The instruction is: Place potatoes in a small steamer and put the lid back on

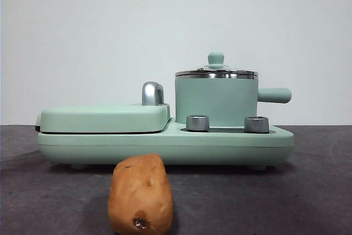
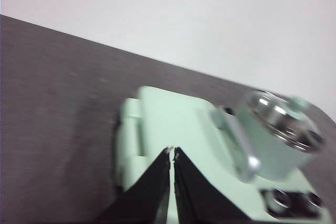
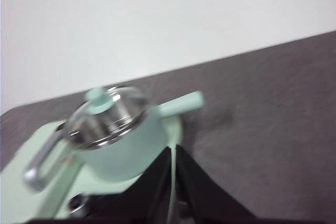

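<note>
The potato (image 1: 141, 195) lies on the dark table in front of the appliance, its dark eye spot toward the camera. The small steamer (image 1: 216, 102) stands on the right half of the mint-green appliance, side handle pointing right. The lid (image 1: 216, 70) with its green knob sits on the steamer. My left gripper (image 2: 171, 153) is shut and empty, facing the flat griddle cover side. My right gripper (image 3: 172, 149) is shut and empty, facing the steamer (image 3: 123, 148) and its lid (image 3: 107, 114). Neither gripper shows in the front view.
The mint-green appliance base (image 1: 165, 144) carries a flat griddle cover (image 1: 104, 118) with a chrome handle (image 1: 152, 93) on the left and two steel control knobs (image 1: 198, 123) in front of the steamer. A white wall stands behind.
</note>
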`<state>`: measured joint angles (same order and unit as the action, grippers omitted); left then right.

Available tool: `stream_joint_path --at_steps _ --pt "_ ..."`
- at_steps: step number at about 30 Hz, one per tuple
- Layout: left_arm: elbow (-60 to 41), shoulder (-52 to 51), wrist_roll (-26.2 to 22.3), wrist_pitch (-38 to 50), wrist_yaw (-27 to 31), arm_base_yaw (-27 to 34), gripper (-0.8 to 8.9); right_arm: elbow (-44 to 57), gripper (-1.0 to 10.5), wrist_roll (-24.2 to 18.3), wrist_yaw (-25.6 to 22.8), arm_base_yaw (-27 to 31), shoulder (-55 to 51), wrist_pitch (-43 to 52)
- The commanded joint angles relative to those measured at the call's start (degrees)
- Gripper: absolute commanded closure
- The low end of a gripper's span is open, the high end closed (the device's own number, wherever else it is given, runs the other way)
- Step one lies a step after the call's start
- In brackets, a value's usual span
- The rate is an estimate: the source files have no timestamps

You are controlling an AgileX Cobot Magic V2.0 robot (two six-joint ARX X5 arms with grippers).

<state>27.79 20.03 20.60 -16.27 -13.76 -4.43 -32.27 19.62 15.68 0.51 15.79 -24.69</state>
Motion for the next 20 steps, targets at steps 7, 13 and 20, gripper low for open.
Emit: stream_joint_path --at_steps 7,13,20 --pt "18.6 17.2 -2.4 -8.0 -14.8 -0.2 8.04 -17.4 9.4 -5.2 13.3 -0.1 13.2 -10.9" --pt "29.1 26.6 -4.1 -12.9 -26.3 -1.3 8.04 -23.9 9.4 -10.1 25.2 -0.8 19.9 -14.2" --pt "37.3 33.0 -7.5 -18.7 -29.2 -5.0 7.88 -25.2 9.3 -11.4 29.2 -1.8 22.9 -14.4"
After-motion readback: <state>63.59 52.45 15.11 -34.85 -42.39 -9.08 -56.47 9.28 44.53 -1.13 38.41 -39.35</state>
